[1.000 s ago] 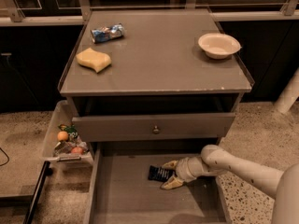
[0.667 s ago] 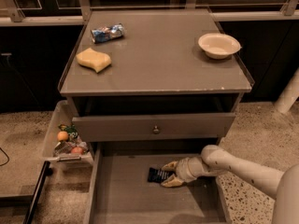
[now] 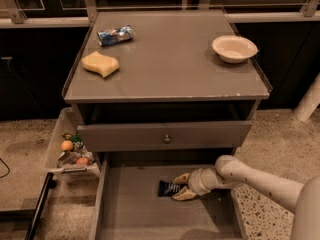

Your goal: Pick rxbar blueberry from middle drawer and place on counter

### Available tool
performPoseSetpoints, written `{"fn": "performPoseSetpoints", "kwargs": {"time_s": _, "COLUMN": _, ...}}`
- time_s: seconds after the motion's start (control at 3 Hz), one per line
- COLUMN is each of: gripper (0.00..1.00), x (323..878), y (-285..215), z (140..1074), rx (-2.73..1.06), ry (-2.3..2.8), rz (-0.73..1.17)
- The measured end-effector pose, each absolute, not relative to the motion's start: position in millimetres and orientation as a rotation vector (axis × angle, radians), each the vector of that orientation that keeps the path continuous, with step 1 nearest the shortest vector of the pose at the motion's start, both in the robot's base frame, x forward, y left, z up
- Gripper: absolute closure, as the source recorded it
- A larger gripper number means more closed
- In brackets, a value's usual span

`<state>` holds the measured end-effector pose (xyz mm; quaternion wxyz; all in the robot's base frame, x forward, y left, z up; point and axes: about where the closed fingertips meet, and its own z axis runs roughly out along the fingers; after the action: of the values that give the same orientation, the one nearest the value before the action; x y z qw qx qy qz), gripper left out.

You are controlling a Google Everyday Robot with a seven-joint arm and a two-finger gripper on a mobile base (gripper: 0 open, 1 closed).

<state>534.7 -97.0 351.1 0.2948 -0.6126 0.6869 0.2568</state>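
The rxbar blueberry (image 3: pixel 167 188), a small dark navy bar, lies flat on the floor of the open middle drawer (image 3: pixel 145 214), near its back. My gripper (image 3: pixel 182 186) reaches in from the right, low over the drawer floor. Its two pale fingers (image 3: pixel 181 178) stand apart, one on each side of the bar's right end. The bar still rests on the drawer floor. The counter (image 3: pixel 170 69) is the grey top surface above.
On the counter are a shiny blue-and-white foil packet (image 3: pixel 115 34), a yellow sponge (image 3: pixel 100 64) and a white bowl (image 3: pixel 234 48). A closed drawer front with a round knob (image 3: pixel 166 139) overhangs the open drawer. A side bin of snacks (image 3: pixel 70 151) hangs at the left.
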Motion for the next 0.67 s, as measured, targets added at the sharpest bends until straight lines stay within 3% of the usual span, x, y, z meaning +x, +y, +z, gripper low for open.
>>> {"fn": "performPoseSetpoints", "kwargs": {"time_s": 0.67, "gripper": 1.00, "x": 528.5, "y": -98.0, "z": 360.5, "rx": -1.631, "ry": 1.820, "rz": 0.723}}
